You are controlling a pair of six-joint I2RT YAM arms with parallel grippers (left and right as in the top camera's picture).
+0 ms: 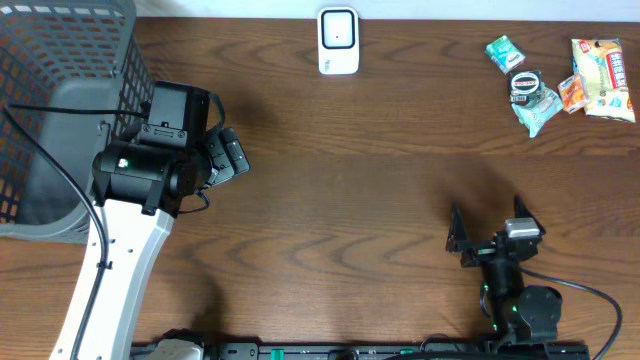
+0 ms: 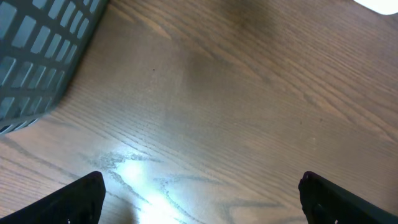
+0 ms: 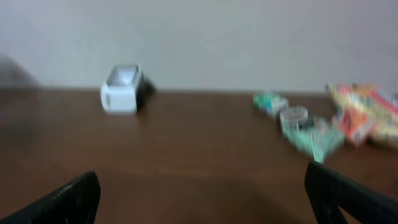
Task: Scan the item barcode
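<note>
The white barcode scanner (image 1: pixel 338 41) stands at the table's far edge, also visible as a blurred white box (image 3: pixel 122 88) in the right wrist view. The items lie in a cluster at the far right: a green packet (image 1: pixel 504 52), a round tape-like item (image 1: pixel 524 84), a teal packet (image 1: pixel 540 110), a small orange packet (image 1: pixel 571 94) and a snack bag (image 1: pixel 602 78). My left gripper (image 1: pixel 232 155) hangs open beside the basket, over bare wood (image 2: pixel 202 205). The right gripper (image 1: pixel 490 228) is open near the front right, nothing between its fingers (image 3: pixel 202 199).
A grey mesh basket (image 1: pixel 60 100) fills the far left corner, its wall (image 2: pixel 37 56) close to the left gripper. A corner of the scanner (image 2: pixel 380 5) shows at the top right of the left wrist view. Cables trail from both arms.
</note>
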